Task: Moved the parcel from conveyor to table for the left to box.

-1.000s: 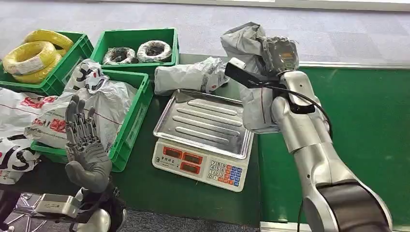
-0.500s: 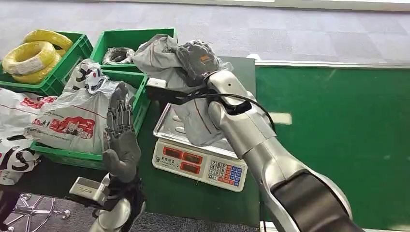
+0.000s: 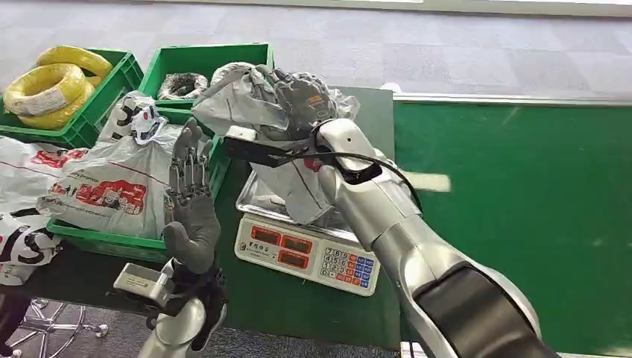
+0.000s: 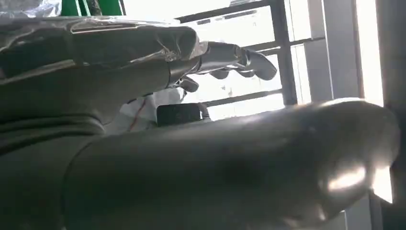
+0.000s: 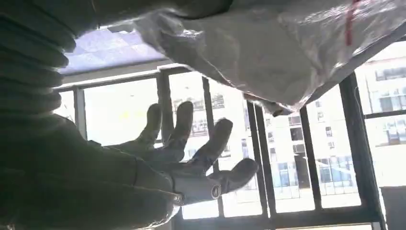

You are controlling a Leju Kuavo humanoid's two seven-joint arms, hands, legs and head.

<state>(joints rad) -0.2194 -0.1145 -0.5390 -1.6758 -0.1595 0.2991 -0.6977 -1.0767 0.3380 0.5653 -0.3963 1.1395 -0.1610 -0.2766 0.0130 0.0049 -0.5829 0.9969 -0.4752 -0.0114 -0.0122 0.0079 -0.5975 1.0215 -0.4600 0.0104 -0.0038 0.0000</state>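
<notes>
Right now I am letting go of the grey parcel (image 3: 253, 101) with my right robot hand (image 3: 302, 97), above the far left corner of the scale (image 3: 309, 250), its tail hanging down to the steel tray. My left robot hand (image 3: 190, 201) is waiting just left of it, fingers spread and upright, holding nothing. I judge I should be lowering the parcel onto the steel tray while letting go.
</notes>
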